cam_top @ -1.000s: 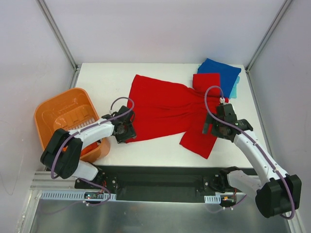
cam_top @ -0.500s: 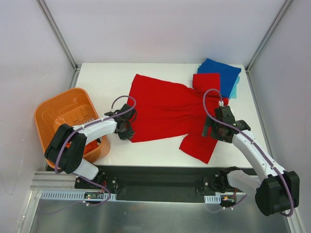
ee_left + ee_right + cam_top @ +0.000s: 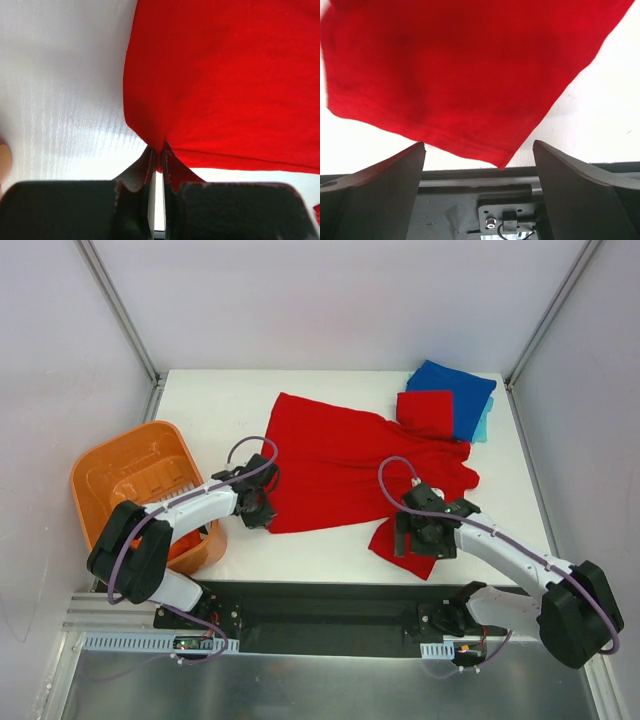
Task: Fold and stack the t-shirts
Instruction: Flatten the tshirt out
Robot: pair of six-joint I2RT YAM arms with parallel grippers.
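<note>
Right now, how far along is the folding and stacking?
Done: the blue shirt lies folded on the teal shirt at the far right corner. In hand: the red shirt is spread flat, the left gripper pinching its hem corner, the right gripper open over the near sleeve. Left: fold it and stack it.

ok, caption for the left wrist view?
Left gripper shut on a corner of the bright red cloth t-shirt on the white table.

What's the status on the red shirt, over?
Left gripper shut on red shirt, near-left corner. Right gripper open, over its near sleeve. Shirt spread out, unfolded. Basket left, folded stack far right.
</note>
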